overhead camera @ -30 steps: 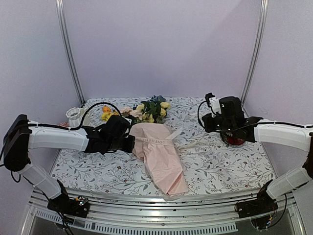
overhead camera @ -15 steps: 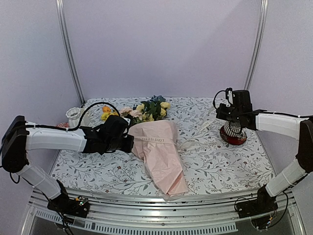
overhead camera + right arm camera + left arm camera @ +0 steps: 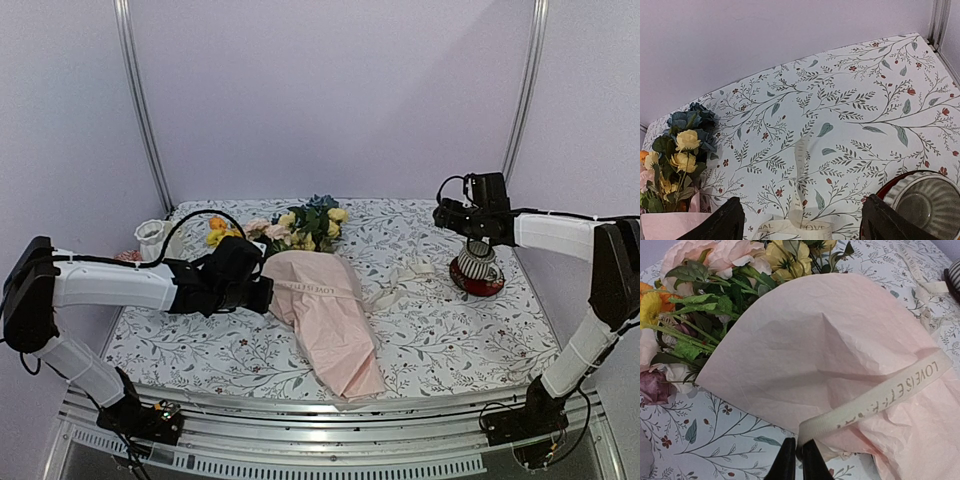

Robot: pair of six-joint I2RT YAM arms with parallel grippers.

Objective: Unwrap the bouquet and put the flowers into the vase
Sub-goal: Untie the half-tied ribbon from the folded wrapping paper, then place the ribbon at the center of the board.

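Observation:
The bouquet (image 3: 325, 320) lies mid-table in pale pink paper (image 3: 830, 355), and its flowers (image 3: 300, 228) (image 3: 715, 300) point toward the back. My left gripper (image 3: 262, 295) (image 3: 799, 461) is shut on the cream ribbon (image 3: 880, 395) at the wrap's left edge. The ribbon's loose end (image 3: 405, 275) (image 3: 800, 200) trails right over the cloth. My right gripper (image 3: 445, 214) (image 3: 805, 225) hangs open above it with nothing gripped. The white ridged vase (image 3: 150, 240) stands at the rear left, partly behind my left arm.
A striped cup (image 3: 477, 262) (image 3: 927, 200) on a red saucer (image 3: 478, 287) sits just under my right wrist. The floral cloth (image 3: 450, 340) covers the table, with purple walls and metal posts (image 3: 520, 100) close behind.
My right gripper moved toward the back right with the ribbon end, then opened and let it go. The ribbon dropped to the cloth. The left gripper kept its hold.

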